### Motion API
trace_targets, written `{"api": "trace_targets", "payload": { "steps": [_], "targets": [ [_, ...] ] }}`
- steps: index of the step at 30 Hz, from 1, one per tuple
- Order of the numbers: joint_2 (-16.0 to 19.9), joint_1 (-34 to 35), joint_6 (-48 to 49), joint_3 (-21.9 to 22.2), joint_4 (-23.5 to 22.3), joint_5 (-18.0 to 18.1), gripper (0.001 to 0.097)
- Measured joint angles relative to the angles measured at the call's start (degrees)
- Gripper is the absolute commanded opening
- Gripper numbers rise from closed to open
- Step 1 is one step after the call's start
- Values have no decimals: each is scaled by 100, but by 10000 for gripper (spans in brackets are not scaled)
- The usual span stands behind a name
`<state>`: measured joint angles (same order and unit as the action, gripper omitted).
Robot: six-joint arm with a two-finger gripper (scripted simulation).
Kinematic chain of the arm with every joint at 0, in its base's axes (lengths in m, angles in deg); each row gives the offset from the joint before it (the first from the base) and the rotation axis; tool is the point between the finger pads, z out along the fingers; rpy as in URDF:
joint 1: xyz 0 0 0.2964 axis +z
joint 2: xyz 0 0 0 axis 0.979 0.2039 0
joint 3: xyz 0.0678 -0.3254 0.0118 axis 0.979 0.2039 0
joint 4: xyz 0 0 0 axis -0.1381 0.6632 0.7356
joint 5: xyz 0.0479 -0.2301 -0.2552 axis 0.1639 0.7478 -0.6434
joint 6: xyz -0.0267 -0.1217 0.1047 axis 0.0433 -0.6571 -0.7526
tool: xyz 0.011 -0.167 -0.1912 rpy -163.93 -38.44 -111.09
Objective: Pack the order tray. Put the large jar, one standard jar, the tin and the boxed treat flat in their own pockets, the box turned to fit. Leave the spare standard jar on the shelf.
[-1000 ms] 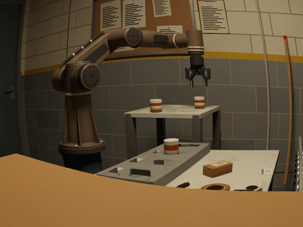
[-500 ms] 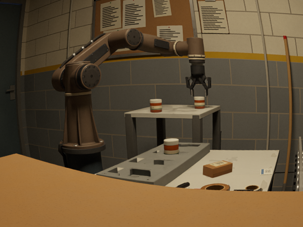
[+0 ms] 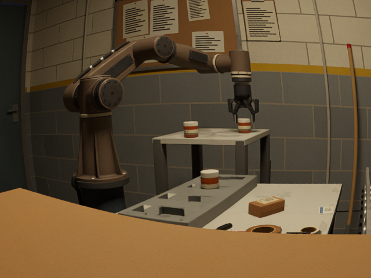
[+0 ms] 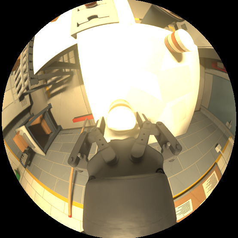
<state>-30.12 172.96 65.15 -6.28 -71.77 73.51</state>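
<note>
A standard jar (image 3: 244, 125), white with orange bands, stands upright at the right end of the raised shelf (image 3: 214, 135). My gripper (image 3: 243, 119) is open and holds nothing, its fingers reaching down on either side of the jar's top, which the wrist camera shows between the fingertips (image 4: 121, 117). The other standard jar (image 3: 191, 129) stands at the shelf's left end. The large jar (image 3: 209, 179) sits upright in a pocket of the grey order tray (image 3: 191, 200). The brown boxed treat (image 3: 266, 206) lies flat on the white table, right of the tray. I see no tin.
The shelf's right edge is just beside the jar under my gripper. Tape rolls (image 3: 263, 229) and a black marker (image 3: 224, 226) lie on the table's near side. A wooden pole (image 3: 353, 134) leans on the wall at right. A brown surface blocks the foreground.
</note>
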Motion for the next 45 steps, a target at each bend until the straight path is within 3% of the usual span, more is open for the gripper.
{"api": "trace_targets", "payload": {
  "steps": [12, 45],
  "targets": [
    [1, 0, 0, 3, 0, -5, 745],
    [-1, 0, 0, 2, 1, -5, 85]
  ]
}}
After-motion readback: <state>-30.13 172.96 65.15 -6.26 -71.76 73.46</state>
